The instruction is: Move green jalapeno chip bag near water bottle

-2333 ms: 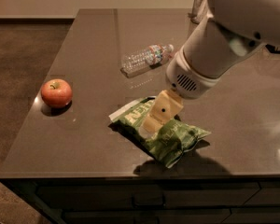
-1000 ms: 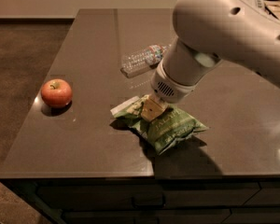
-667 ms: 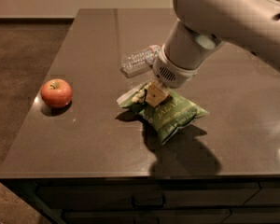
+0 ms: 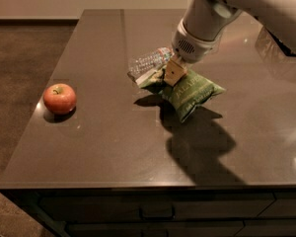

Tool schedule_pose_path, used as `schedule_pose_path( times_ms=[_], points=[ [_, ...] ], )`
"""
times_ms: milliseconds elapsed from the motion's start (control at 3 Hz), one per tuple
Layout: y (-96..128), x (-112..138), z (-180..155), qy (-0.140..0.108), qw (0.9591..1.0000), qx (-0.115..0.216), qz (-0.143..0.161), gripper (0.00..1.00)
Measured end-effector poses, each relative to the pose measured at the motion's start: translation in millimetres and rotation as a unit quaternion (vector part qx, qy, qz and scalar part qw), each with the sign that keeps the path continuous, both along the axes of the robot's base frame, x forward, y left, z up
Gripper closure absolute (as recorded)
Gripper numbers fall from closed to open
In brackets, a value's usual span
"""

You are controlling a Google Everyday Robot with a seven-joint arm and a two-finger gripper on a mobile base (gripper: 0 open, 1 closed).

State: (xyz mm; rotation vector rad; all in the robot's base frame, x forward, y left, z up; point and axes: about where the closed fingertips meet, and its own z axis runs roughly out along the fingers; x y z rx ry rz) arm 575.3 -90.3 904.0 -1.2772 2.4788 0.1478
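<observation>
The green jalapeno chip bag (image 4: 190,93) hangs tilted in the air above the dark tabletop (image 4: 103,127), casting a shadow below it. My gripper (image 4: 173,73) is shut on the bag's upper left part, near its whitish top edge. The water bottle (image 4: 149,61) lies on its side on the table just behind and left of the bag, partly hidden by my gripper and the bag. The arm comes in from the upper right.
A red apple (image 4: 59,98) sits near the table's left edge. A clear container (image 4: 274,46) stands at the right edge of view. The table's front edge runs along the bottom, with drawers (image 4: 158,214) below it.
My gripper has lifted the chip bag off the table and carried it back and to the right, toward the water bottle. The apple and the bottle have not moved.
</observation>
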Motion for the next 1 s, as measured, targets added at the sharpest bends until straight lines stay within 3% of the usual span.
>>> schedule_pose_path(
  times_ms=[333,667,1000],
  points=[
    [-20,31,-2,0.004,0.9999,0.000,-0.013,1.00],
    [-36,52,-6,0.006,0.9995,0.007,-0.030,0.86],
    [-42,65,-10,0.003,0.9990,0.022,-0.039,0.63]
  ],
)
